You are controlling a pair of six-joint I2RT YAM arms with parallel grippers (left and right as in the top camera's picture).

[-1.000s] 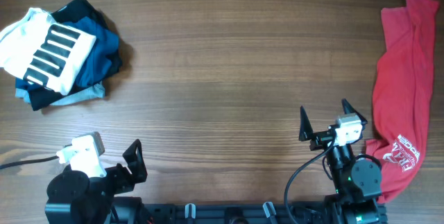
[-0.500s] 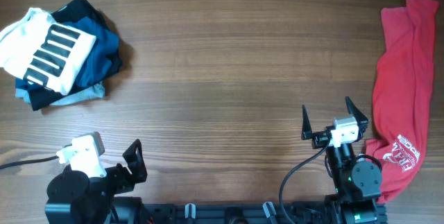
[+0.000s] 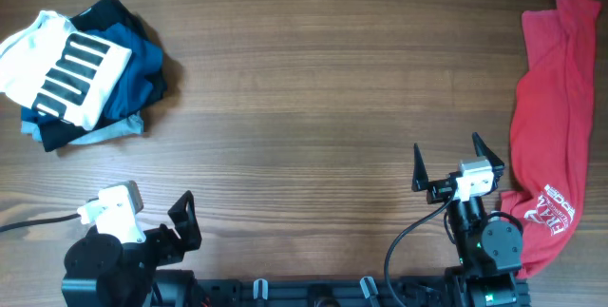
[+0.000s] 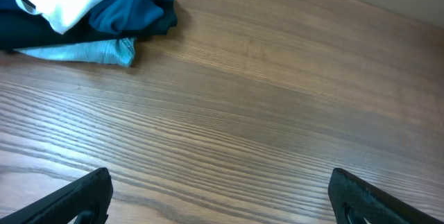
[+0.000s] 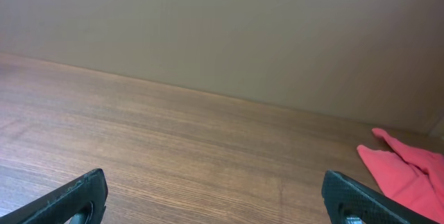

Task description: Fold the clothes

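Observation:
The clothes lie in two places. A pile at the table's far left has a white T-shirt with black bars on top of blue, black and pale-blue garments. In the left wrist view the same pile shows at the top left. A red T-shirt with white lettering stretches along the right edge, and its tip shows in the right wrist view. My left gripper is open over bare wood near the front. My right gripper is open too, just left of the red shirt's lower end.
The wooden table spreads between the two heaps. A black cable runs in from the front left. A plain beige wall stands behind the table's far edge.
The right gripper has shifted and turned slightly, then held still. The left arm and the clothes have not moved.

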